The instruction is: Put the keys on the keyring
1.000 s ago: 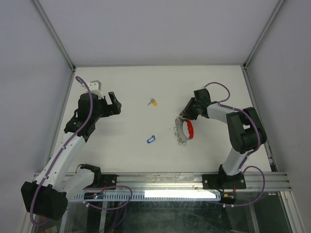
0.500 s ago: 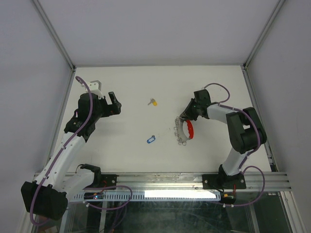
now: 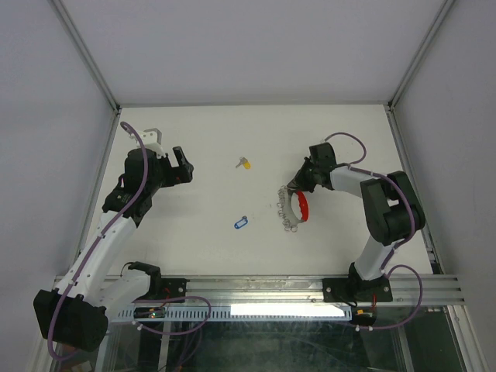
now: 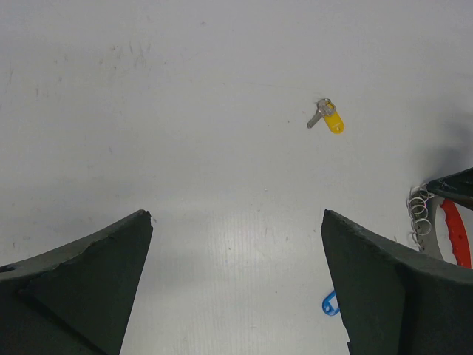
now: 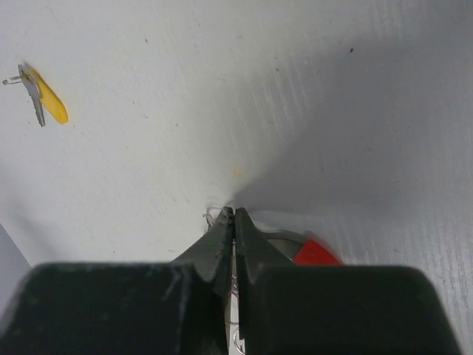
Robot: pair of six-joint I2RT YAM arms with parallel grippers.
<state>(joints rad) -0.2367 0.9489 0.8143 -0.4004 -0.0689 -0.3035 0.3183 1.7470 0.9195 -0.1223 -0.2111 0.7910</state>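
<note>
Right wrist view: right gripper (image 5: pixel 234 213) now pinched together at keyring (image 5: pixel 314 253), maybe nipping its ring; earlier apart. Meanwhile left gripper (image 4: pixel 236 214) stays spread wide; yellow key (image 4: pixel 329 118), blue key (image 4: pixel 329 303) unmoved.

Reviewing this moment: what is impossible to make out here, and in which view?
- Right wrist: shut fingers of the right tool cover most of the keyring; whether they pinch it is hidden.
- Left wrist: a finger of the left tool hides half the blue key; the picture's edge cuts the keyring.
- Top external: the yellow key is too small to show its hole.
</note>
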